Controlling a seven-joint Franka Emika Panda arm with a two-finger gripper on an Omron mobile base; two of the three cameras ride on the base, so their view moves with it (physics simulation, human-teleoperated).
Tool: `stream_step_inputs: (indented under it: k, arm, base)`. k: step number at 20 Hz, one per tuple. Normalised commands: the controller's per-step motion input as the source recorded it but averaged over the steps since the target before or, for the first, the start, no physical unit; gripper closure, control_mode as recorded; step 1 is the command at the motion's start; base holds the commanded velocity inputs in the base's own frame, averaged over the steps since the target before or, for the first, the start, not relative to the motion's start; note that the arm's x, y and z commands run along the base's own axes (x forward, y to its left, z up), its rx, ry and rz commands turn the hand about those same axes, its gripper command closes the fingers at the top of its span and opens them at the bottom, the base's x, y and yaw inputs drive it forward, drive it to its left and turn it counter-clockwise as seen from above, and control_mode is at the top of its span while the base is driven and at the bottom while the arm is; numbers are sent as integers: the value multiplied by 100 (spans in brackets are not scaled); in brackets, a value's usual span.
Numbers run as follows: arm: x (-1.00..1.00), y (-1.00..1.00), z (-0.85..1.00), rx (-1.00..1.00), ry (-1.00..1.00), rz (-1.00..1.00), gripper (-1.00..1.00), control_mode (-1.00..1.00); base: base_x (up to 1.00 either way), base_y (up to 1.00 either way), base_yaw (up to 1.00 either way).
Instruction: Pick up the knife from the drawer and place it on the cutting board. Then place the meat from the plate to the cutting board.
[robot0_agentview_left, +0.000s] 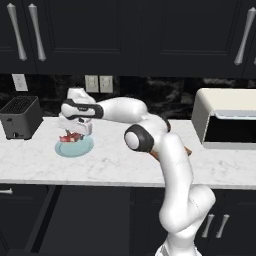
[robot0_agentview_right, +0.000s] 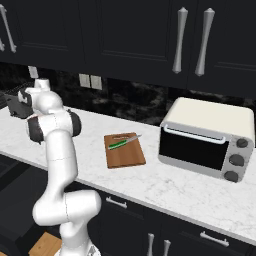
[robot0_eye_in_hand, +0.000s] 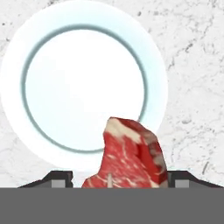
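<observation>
The counter is white marble with thin grey lines. Behind it is a dark shiny wall with pale wall sockets. Above hang black cabinet doors with long silver handles.

A black toaster sits at the left end of the counter. A cream toaster oven with a dark glass door and round knobs sits at the right end.

The cutting board is flat brown wood and lies near the toaster oven. The knife, with its green handle, lies on the board.

The plate is round, smooth and pale blue, with a raised ring. The gripper is just above it. Its two fingers are set wide and hold the meat between them. The meat is a red wedge with a pale fatty edge. It is lifted a little off the plate.
</observation>
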Motion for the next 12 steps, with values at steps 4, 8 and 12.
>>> stream_step_inputs:
  k: [4, 8, 12]
  arm:
    - [-100, -64, -18, 10, -18, -4, 100, -100]
    - [-100, -57, -29, 9, -16, -5, 100, -100]
    - [-95, -63, 7, 7, -10, -11, 100, -100]
  base:
    - [0, 0, 0]
    - [0, 0, 0]
    - [0, 0, 0]
